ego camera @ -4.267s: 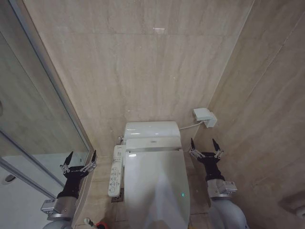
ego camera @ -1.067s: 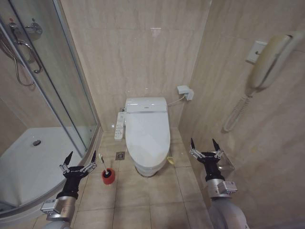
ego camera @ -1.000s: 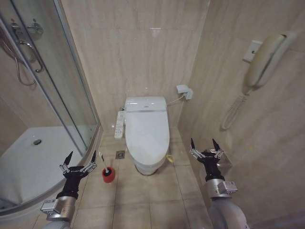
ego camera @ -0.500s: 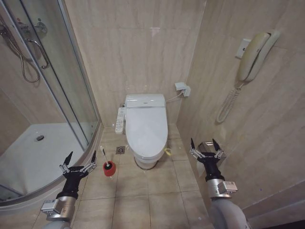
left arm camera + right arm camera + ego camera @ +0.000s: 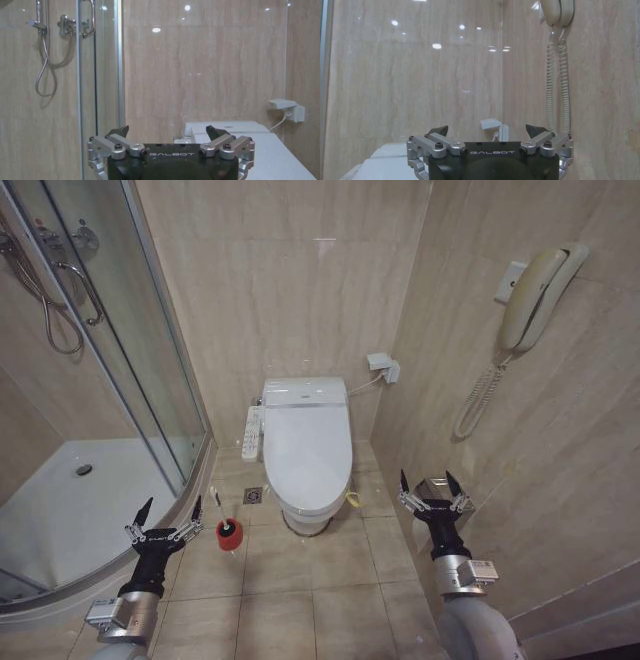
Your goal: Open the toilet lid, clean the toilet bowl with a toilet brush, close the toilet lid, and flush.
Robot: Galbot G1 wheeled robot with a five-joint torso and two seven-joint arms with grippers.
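Note:
The toilet lid [image 5: 305, 450] lies shut over the toilet bowl [image 5: 306, 520], against the back wall in the head view; the lid's far end also shows in the left wrist view [image 5: 275, 157]. The toilet brush [image 5: 215, 508] stands in a small red cup [image 5: 228, 535] on the floor left of the bowl. My left gripper [image 5: 167, 516] is raised at the lower left, open and empty, just left of the brush. My right gripper [image 5: 431, 487] is raised at the lower right near the side wall, open and empty. Both are well short of the toilet.
A glass shower enclosure [image 5: 110, 370] with a curved white tray [image 5: 70, 510] fills the left. A white control panel [image 5: 250, 433] hangs beside the toilet. A wall phone [image 5: 530, 295] with coiled cord and a small wall box [image 5: 380, 365] are on the right wall. A floor drain [image 5: 253, 496] lies near the bowl.
The camera has pulled back over the last seconds, so the toilet looks smaller and farther; since half a second ago the view barely shifts. Both grippers keep the same raised, open pose.

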